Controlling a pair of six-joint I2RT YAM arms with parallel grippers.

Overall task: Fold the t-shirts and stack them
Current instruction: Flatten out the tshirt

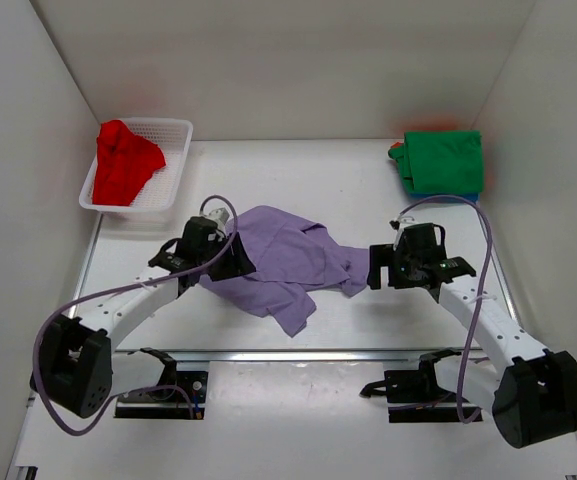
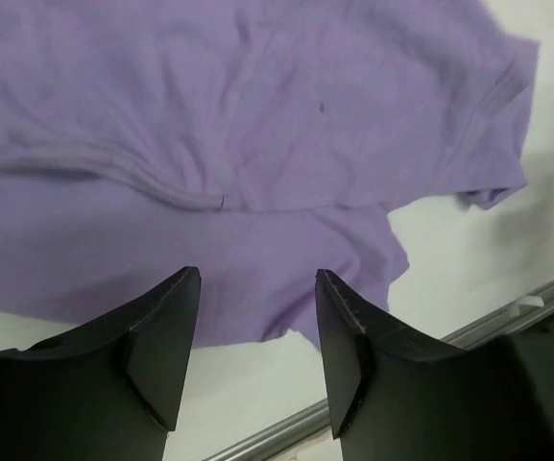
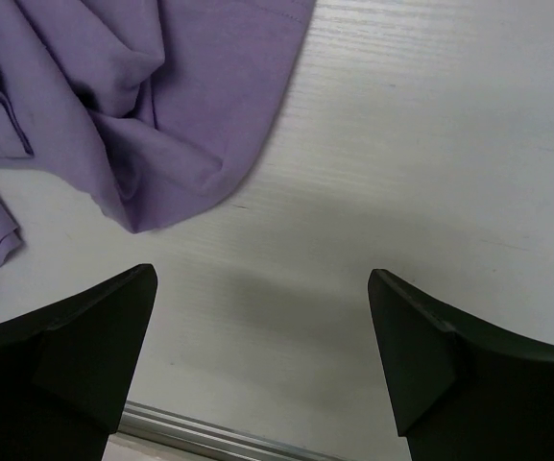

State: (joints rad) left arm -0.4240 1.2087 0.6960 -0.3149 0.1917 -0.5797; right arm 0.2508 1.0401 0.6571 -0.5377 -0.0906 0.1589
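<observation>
Lavender t-shirt (image 1: 278, 265) lies crumpled between our arms; we hold left gripper (image 2: 257, 276) part open and right gripper (image 3: 262, 274) wide-jawed, both empty at its sides, likely to spread it.

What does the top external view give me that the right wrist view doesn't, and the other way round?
Only top external: the red t-shirt in the basket far left, the green t-shirt folded far right, and the left gripper over the lavender t-shirt's left side. Only right wrist: nothing more. Both: the right gripper with jaws spread wide over bare table, nothing between them, and the lavender t-shirt's crumpled right end.
</observation>
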